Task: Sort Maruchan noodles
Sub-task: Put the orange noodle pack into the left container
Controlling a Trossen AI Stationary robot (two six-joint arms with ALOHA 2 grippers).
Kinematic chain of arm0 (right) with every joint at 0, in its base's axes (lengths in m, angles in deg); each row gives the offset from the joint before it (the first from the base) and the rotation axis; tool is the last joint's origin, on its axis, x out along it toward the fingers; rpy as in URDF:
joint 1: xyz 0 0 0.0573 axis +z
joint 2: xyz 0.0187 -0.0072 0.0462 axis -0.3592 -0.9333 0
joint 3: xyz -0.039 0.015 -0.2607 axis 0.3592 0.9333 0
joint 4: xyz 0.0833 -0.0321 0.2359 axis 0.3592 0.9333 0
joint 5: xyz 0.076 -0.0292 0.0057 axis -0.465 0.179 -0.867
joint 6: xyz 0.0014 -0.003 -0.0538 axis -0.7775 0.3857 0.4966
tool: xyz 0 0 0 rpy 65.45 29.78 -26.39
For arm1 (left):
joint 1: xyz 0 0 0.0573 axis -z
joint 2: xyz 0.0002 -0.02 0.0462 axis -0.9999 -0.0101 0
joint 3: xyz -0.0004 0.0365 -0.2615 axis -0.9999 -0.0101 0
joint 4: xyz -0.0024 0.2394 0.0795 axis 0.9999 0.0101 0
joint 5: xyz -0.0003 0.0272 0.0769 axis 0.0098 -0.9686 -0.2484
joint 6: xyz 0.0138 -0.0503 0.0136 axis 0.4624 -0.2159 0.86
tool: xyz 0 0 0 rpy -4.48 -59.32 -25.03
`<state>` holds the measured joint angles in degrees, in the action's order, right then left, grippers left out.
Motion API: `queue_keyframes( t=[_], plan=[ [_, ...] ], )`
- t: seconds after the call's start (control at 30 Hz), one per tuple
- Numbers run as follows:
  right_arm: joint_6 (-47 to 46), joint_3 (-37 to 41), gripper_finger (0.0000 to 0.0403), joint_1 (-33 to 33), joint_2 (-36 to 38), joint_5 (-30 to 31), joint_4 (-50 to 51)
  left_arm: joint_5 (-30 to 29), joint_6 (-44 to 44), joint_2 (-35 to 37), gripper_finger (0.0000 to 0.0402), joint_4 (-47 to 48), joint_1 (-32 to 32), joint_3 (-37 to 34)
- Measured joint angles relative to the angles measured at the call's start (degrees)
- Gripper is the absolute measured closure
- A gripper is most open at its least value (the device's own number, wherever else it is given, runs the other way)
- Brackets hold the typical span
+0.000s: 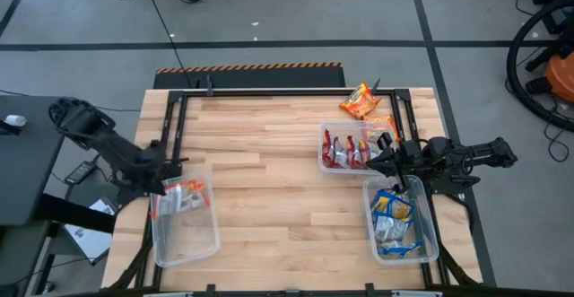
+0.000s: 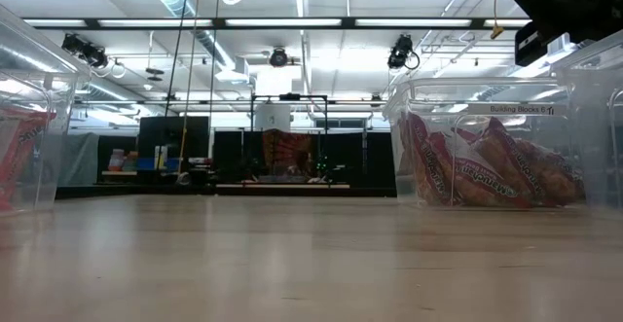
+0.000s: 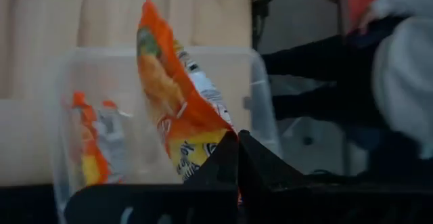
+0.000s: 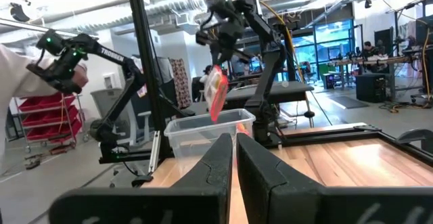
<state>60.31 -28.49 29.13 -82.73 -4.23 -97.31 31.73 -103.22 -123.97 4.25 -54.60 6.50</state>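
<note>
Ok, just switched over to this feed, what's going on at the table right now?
The left gripper is shut on an orange noodle packet, holding it over the left bin, which already has orange packets. The right gripper waits shut, holding nothing, between the red-packet bin and blue-packet bin. Two orange packets lie loose.

Three clear bins [image 1: 184, 234] stand on one table [image 1: 269, 171]; two orange packets lie loose at upper right; two arms.
</note>
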Motion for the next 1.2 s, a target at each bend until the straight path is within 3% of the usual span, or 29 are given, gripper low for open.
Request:
queue_keyframes(
  t=[0.33, 0.7, 1.2],
  plan=[
    [0.0, 0.0, 0.0374, 0.0, 0.0, 0.0, 0.0, -4.2, 5.1, -0.6, 0.0401, -8.1, 1.8, -14.1],
    [0.0, 0.0, 0.0374, 0.0, 0.0, 0.0, 0.0, -3.8, -11.6, -2.4, 0.0398, -9.0, 1.7, -28.6],
    [0.0, 0.0, 0.0374, 0.0, 0.0, 0.0, 0.0, 1.8, -16.0, -7.1, 0.0396, -2.8, 1.8, -30.4]
  ],
)
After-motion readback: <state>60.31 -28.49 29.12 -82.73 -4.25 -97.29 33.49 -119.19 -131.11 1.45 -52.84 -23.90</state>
